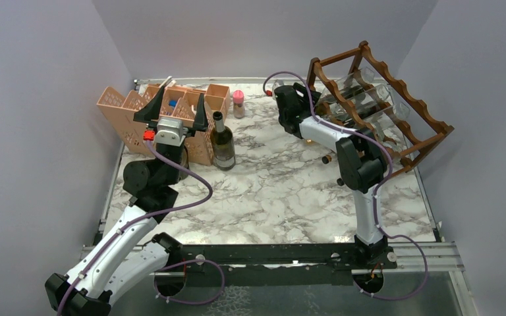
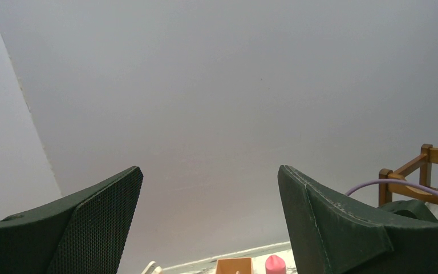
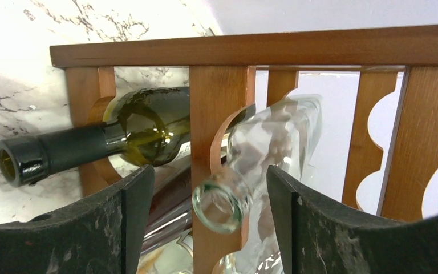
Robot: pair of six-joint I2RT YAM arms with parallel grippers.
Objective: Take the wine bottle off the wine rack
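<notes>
On rack [image 3: 217, 97], clear bottle [image 3: 262, 142] lies neck-out, long axis running straight at R gripper [image 3: 208, 177]. Its mouth sits between the jaws, which stand apart w/ gaps both sides, not pinching. R arm nearest. L gripper [image 2: 211, 171] wide, empty, well apart. Wrist view shows more than 2 racked, incl. clear one + green bottle [image 3: 142, 123] beside it. Another bottle [image 1: 223, 141] upright on table [image 1: 283, 197]; 1 rack.

The wine rack [image 3: 219, 91] is reddish-brown, the table [image 1: 283, 191] white with grey veins, the lattice organiser [image 1: 115, 108] seemingly peach-pink.
</notes>
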